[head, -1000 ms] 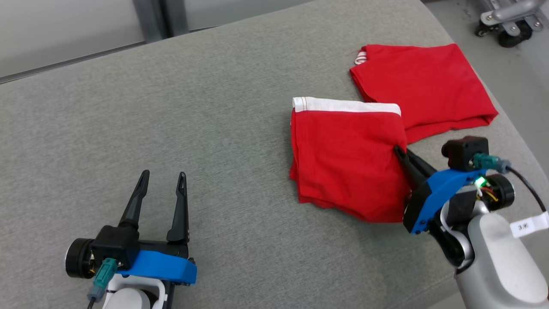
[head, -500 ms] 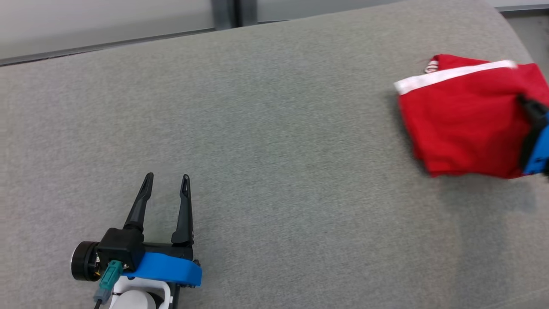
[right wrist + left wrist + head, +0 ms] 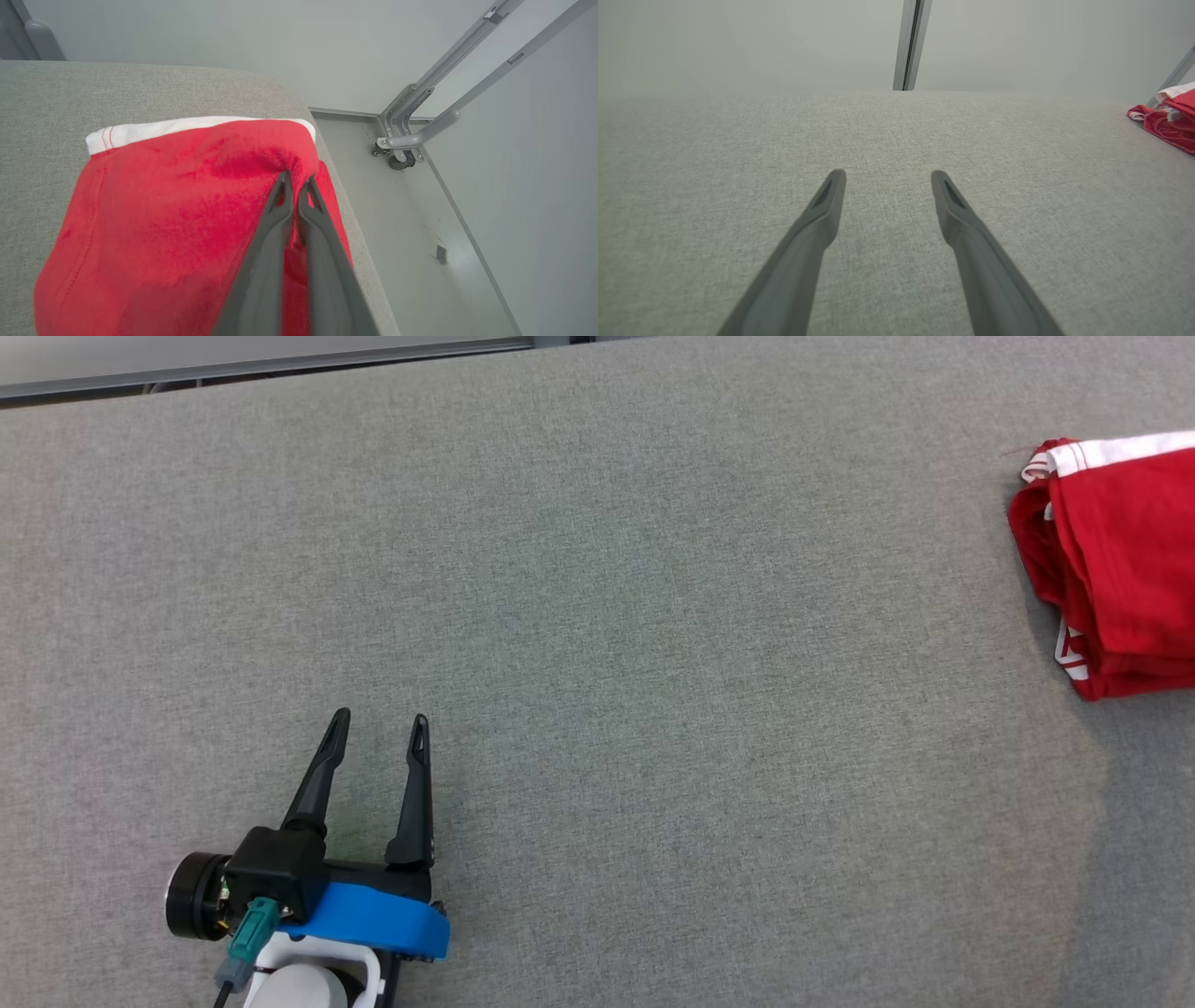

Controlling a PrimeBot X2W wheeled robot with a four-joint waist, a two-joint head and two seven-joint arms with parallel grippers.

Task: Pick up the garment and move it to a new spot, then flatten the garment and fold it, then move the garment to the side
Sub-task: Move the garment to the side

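The garment (image 3: pixel 1125 560) is red with a white band, folded, and lies at the far right of the grey table (image 3: pixel 597 616), cut off by the head view's right edge. In the right wrist view my right gripper (image 3: pixel 295 183) is shut on a pinch of the garment (image 3: pixel 187 205) near its right side, close to the table's edge. My left gripper (image 3: pixel 378 732) rests open on bare cloth at the lower left, far from the garment. The left wrist view shows that gripper (image 3: pixel 887 177) with its fingers spread over the table, and the garment (image 3: pixel 1169 119) small at the far right.
The right wrist view shows the table's rounded right edge with pale floor (image 3: pixel 420 242) below it and a grey metal frame on a caster (image 3: pixel 402 149). A grey wall and a metal post (image 3: pixel 911 44) stand behind the table.
The head camera has swung left, so the garment has slid to the picture's right edge and the right gripper has left the view. The folded garment now lies over another folded red one. The left gripper shifted a little.
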